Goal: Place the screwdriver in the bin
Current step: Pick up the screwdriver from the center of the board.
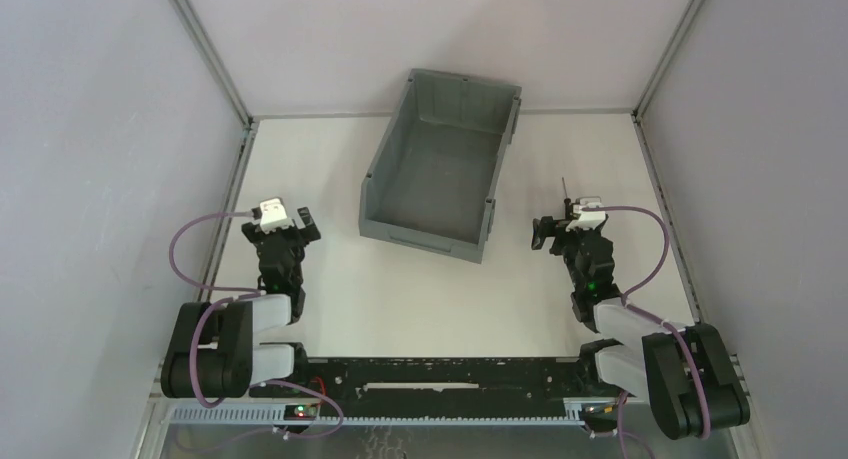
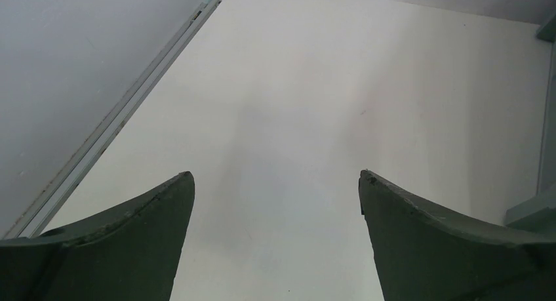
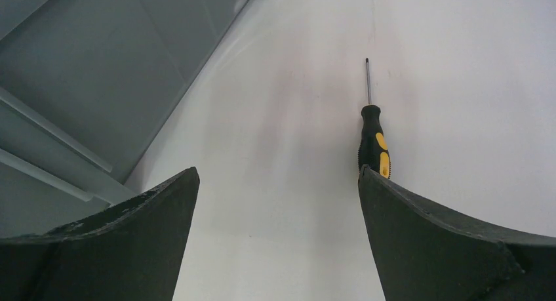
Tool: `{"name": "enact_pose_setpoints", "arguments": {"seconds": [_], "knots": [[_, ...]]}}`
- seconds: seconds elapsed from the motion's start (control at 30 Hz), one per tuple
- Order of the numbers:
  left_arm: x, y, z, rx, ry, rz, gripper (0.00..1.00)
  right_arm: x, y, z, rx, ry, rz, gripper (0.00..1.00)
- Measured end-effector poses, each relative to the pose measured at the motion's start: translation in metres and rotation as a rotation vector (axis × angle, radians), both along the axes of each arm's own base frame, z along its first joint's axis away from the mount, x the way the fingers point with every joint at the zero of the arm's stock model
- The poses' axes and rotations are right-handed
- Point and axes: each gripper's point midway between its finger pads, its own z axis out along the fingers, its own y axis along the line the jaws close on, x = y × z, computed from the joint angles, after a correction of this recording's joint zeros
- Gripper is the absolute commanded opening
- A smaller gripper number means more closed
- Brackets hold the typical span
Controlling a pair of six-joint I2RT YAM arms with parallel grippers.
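Note:
The screwdriver (image 3: 374, 140) lies on the white table with its black and yellow handle toward me and its thin shaft pointing away. Its handle end is hidden behind my right fingertip. In the top view only its shaft tip (image 1: 567, 188) shows above the right gripper (image 1: 562, 229). The right gripper (image 3: 278, 176) is open and empty, with the screwdriver just outside its right finger. The grey ribbed bin (image 1: 440, 164) stands at the table's middle back, its lower side toward me, and its wall shows in the right wrist view (image 3: 85, 78). The left gripper (image 1: 290, 224) is open and empty (image 2: 277, 176) over bare table.
Grey enclosure walls stand on the left, right and back of the table. A metal rail (image 2: 118, 117) runs along the table's left edge. A corner of the bin (image 2: 534, 212) shows at the right of the left wrist view.

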Motion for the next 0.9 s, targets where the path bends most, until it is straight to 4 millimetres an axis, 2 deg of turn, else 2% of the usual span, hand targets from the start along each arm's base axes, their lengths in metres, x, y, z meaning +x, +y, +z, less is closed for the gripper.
{"name": "enact_pose_setpoints", "arguments": {"seconds": [0.9], "knots": [[0.0,0.0,0.0,0.0,0.0,0.0,1.0,0.0052,-0.0051,0.0011,0.001,0.013,-0.036,1.0]]}}
